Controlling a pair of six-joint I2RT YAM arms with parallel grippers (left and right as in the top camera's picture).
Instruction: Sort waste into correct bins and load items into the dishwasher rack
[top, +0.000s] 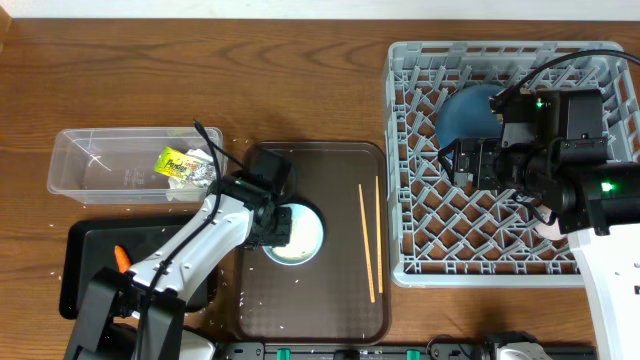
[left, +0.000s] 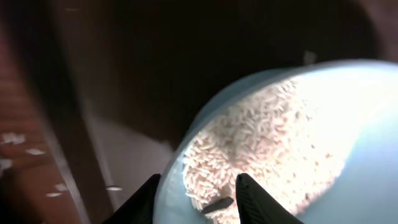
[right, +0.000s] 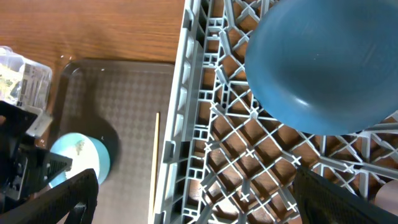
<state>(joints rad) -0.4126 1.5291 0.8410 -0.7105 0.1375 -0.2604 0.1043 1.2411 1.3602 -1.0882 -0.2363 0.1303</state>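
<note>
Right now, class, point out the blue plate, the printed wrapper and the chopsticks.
blue plate (top: 468, 112), overhead view, visible left part
printed wrapper (top: 178, 163), overhead view, yellow-green middle
chopsticks (top: 366, 243), overhead view, middle of left stick

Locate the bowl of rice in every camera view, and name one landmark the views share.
Overhead: the bowl sits on the left half of the brown serving tray, at mid height.
Left wrist: the bowl fills the lower right, with rice inside.
Right wrist: the bowl is at the lower left.
Shared landmark: the brown serving tray under the bowl.
</note>
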